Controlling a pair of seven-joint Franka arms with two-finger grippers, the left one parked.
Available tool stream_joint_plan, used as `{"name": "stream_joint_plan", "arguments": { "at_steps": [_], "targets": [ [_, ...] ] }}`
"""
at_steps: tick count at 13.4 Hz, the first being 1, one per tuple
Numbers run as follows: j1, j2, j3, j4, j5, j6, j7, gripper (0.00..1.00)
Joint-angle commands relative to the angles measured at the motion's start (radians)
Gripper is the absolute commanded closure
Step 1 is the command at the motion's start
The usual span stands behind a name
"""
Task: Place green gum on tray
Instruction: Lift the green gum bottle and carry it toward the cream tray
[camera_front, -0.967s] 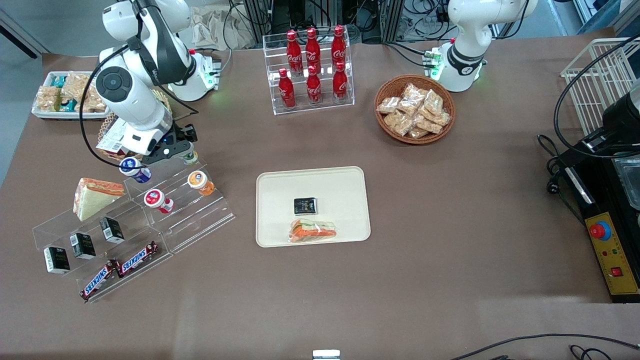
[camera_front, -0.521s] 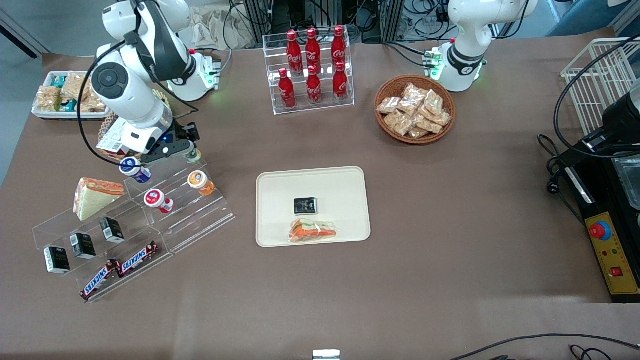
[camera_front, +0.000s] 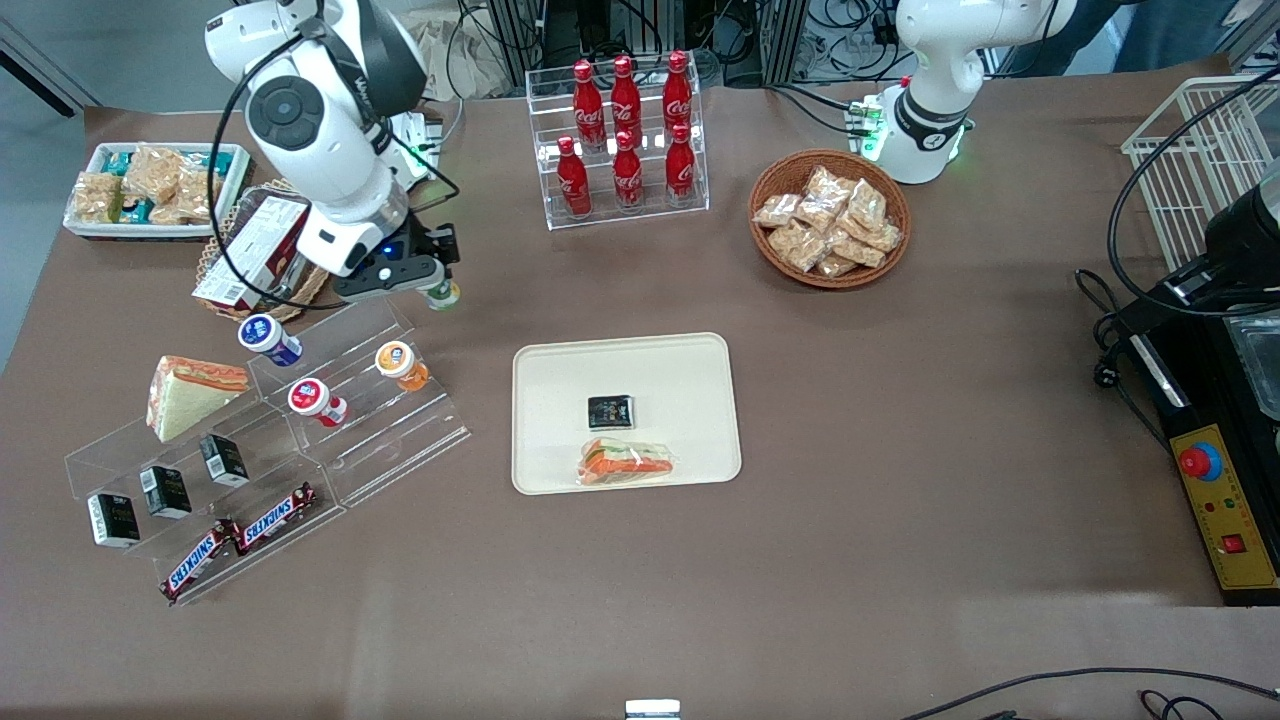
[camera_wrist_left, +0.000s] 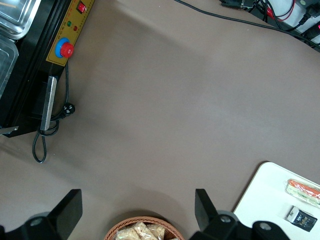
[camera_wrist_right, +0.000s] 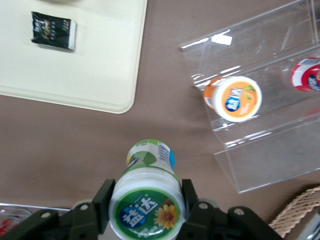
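My right gripper (camera_front: 430, 283) is shut on the green gum (camera_front: 443, 295), a small bottle with a green body and white lid, and holds it in the air just off the top step of the clear stepped rack (camera_front: 380, 410), farther from the front camera than the tray. In the right wrist view the gum's lid (camera_wrist_right: 146, 207) sits clamped between both fingers (camera_wrist_right: 102, 200), with the gripper (camera_wrist_right: 146, 204) over bare table. The cream tray (camera_front: 700, 360) lies mid-table, holding a black packet (camera_front: 610, 410) and a wrapped sandwich (camera_front: 625, 462); its corner shows in the right wrist view (camera_wrist_right: 100, 75).
The rack holds an orange gum bottle (camera_front: 401, 364), a red one (camera_front: 316, 400) and a blue one (camera_front: 268, 338), a sandwich, black boxes and Snickers bars. A cola bottle rack (camera_front: 625, 140), a snack basket (camera_front: 830, 218) and a white tub (camera_front: 150, 190) stand at the back.
The gripper has lifted the green gum off the rack's top step and carried it sideways toward the tray. The arm's elbow has swung the same way.
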Motion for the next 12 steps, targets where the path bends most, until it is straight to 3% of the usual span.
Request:
{"name": "stream_joint_plan", "arguments": {
  "at_steps": [1, 7, 10, 12],
  "targets": [
    [-0.001, 0.146, 0.062, 0.127, 0.023, -0.009, 0.138, 0.82],
    [0.032, 0.366, 0.087, 0.228, -0.014, 0.142, 0.260, 0.82],
    [0.032, 0.450, 0.087, 0.230, -0.132, 0.208, 0.284, 0.82],
    [0.032, 0.487, 0.087, 0.232, -0.170, 0.213, 0.315, 0.82]
  ]
}}
